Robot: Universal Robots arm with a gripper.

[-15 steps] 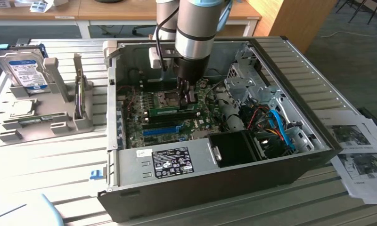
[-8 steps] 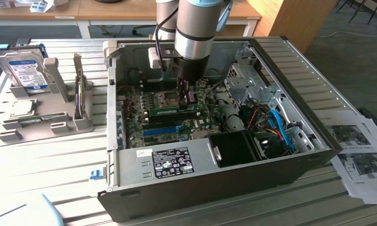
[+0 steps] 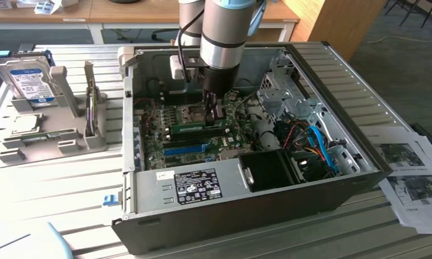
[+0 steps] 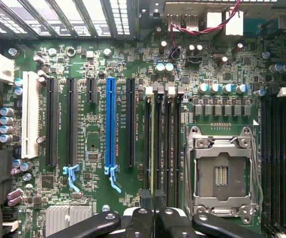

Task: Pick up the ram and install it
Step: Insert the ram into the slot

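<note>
The ram shows edge-on as a thin green strip standing along one of the black memory slots beside the CPU socket. My gripper has its two black fingers pressed close on the strip's near end. In the exterior view, the gripper reaches down into the open computer case. There the ram lies as a green bar along the slots just below the fingers. Whether it is fully seated I cannot tell.
A long blue expansion slot and black slots run parallel nearby. More memory slots flank the socket's other side. Outside the case, a hard drive stands in a grey holder, and printed papers lie at the exterior view's right.
</note>
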